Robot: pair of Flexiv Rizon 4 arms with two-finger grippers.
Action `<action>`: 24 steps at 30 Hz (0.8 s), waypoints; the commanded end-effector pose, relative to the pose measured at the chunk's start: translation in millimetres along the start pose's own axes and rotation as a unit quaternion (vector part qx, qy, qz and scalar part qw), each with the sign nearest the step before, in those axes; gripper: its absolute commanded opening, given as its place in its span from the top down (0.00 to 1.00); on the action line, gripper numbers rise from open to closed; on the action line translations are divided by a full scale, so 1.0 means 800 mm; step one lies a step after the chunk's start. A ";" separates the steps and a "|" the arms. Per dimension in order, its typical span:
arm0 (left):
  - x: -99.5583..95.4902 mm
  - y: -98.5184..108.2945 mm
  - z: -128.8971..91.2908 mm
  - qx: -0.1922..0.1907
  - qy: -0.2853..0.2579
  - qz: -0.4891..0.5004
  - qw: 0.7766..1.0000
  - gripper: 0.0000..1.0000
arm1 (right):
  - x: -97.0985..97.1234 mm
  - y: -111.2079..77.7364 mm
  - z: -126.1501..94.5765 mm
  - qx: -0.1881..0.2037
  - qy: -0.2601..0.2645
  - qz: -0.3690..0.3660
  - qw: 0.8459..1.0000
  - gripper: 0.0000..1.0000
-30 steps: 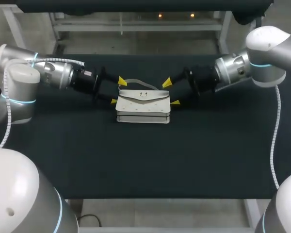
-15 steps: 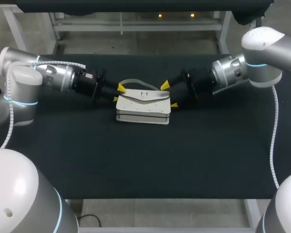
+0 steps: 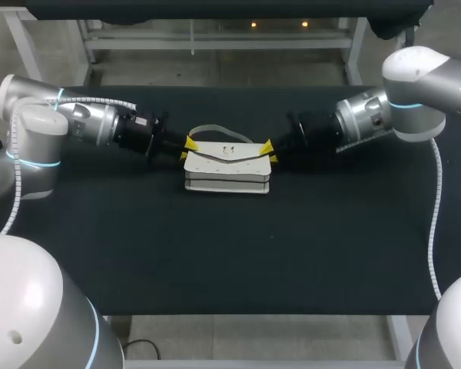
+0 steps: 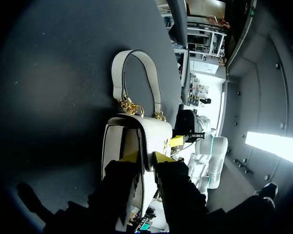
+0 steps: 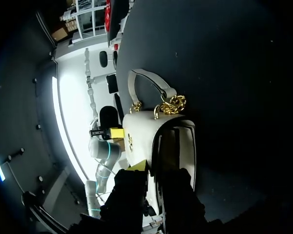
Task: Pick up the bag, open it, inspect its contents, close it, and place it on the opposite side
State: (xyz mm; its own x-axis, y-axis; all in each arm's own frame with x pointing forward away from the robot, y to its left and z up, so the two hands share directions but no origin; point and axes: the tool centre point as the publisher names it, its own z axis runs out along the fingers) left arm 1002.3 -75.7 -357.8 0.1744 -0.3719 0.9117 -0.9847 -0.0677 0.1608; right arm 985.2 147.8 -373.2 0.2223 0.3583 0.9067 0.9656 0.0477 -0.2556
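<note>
The head view looks down from above and behind on the black table (image 3: 230, 254), with the left arm (image 3: 84, 123) and right arm (image 3: 376, 115) entering from its sides. Each wrist view sits close at one end of the white handbag (image 3: 227, 165), facing inward; each seemingly catches the opposite arm beyond it.

Your left arm (image 3: 88, 121): stretched inward, low | left gripper (image 3: 187, 149): nipping handbag (image 3: 227, 165) end | your right arm (image 3: 365, 117): mirrored | right gripper (image 3: 270, 151): nipping opposite end
</note>
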 end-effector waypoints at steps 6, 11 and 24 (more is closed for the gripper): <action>0.008 0.007 -0.004 0.011 0.002 0.014 1.000 0.58 | 0.002 -0.005 -0.004 -0.021 0.002 0.000 1.000 0.28; 0.004 0.005 -0.002 0.014 -0.001 0.014 1.000 1.00 | 0.001 -0.003 0.000 -0.024 0.002 0.000 1.000 0.45; -0.007 0.006 0.003 0.017 -0.011 0.013 1.000 1.00 | -0.001 -0.004 -0.001 -0.030 0.008 0.004 1.000 1.00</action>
State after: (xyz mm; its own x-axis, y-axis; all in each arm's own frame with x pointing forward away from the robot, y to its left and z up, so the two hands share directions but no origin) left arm 999.1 -73.3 -361.5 0.1500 -0.3965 0.9057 -0.9883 -0.0856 0.1262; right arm 983.4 146.1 -372.4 0.2317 0.3486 0.9082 0.9695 -0.0065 -0.2449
